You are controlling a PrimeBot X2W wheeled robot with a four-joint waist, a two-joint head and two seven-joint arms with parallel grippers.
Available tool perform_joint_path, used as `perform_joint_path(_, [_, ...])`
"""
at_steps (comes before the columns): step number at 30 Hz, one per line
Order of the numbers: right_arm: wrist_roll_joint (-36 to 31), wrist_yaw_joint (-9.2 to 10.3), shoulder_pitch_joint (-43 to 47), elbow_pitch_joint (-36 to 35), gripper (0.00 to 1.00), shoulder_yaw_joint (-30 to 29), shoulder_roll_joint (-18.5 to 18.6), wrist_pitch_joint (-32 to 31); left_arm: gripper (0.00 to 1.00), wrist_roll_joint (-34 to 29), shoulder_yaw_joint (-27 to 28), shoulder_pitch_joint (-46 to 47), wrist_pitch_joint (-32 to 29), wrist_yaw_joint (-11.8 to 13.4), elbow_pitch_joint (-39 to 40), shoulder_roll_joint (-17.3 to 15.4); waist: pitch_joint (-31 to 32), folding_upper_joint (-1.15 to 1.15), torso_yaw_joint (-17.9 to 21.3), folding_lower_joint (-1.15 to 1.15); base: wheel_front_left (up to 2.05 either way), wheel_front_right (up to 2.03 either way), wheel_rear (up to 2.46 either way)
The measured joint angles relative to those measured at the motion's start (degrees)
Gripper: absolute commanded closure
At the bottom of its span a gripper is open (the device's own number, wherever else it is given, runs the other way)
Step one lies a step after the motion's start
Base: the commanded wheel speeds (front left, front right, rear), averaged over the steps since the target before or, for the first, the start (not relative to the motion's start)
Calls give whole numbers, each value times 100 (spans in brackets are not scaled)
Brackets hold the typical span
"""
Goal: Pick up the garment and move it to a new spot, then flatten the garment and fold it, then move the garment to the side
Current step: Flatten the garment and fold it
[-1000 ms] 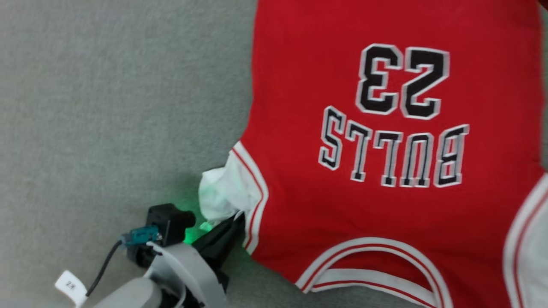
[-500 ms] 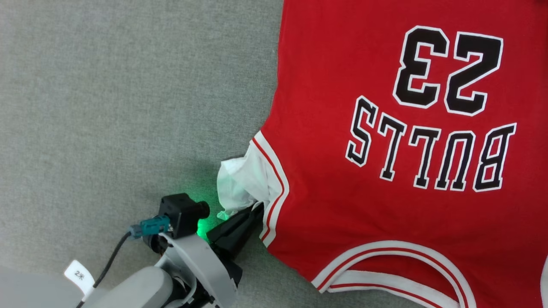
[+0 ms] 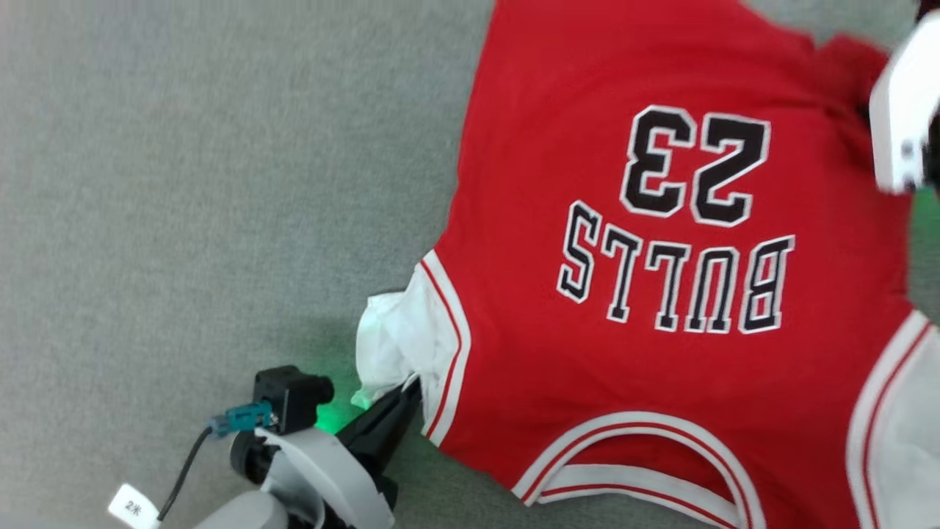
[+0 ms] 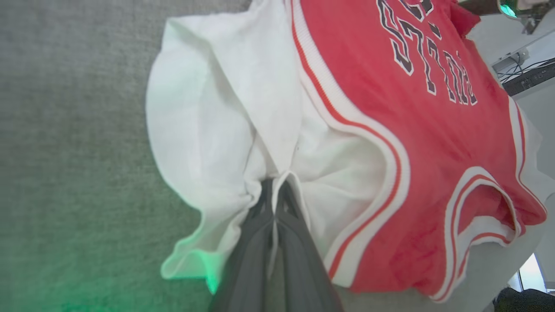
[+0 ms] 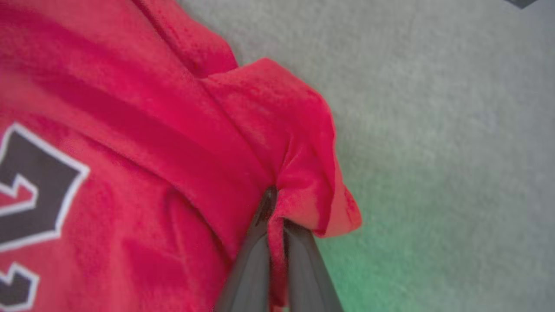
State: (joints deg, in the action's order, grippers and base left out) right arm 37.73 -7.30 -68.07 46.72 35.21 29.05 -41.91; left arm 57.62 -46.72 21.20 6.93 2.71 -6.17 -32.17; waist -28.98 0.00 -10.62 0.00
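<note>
The garment (image 3: 661, 382) lies spread on the grey surface (image 3: 183, 184), front side up; its black letters (image 3: 675, 279) are upside down to the robot and its striped collar (image 3: 631, 455) is on the near side; the left gripper (image 4: 274, 193) has its two dark fingers pressed together on a bunched fold of the white sleeve (image 4: 208, 121); the right gripper (image 5: 274, 208) is pinched tight on a red corner (image 5: 303, 130) at the far right of the shirt, where the cloth is puckered up. I think the step now is to lift the shirt by these two holds and carry it to a new spot; to do that well, both arms should go up together and at the same height, so the shirt hangs even; they should pull apart only a little (just enough to make the cloth go straight); each pinch has only a small bit of cloth near an edge, so a hard tug could make it slip out; going slow is best; the hanging part may drag on the surface if the lift is too low.
</note>
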Motion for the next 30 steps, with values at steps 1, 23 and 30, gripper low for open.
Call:
perform_joint_path(1, [136,-4,176,-137,100,71,105,7,100,12,11,-41,0,33,-20,-15,102,0,39,0,0,0,0])
perform_joint_path(23, [1306,-23,5494,-4097,100,-825,1815,210,100,138,175,-366,-152,570,-11,-520,1375,0,1340,0,0,0,0])
perform_joint_path(30, [676,-23,6291,-4675,82,-1506,1255,-47,100,129,187,-358,-145,595,12,-576,1367,0,1601,0,0,0,0])
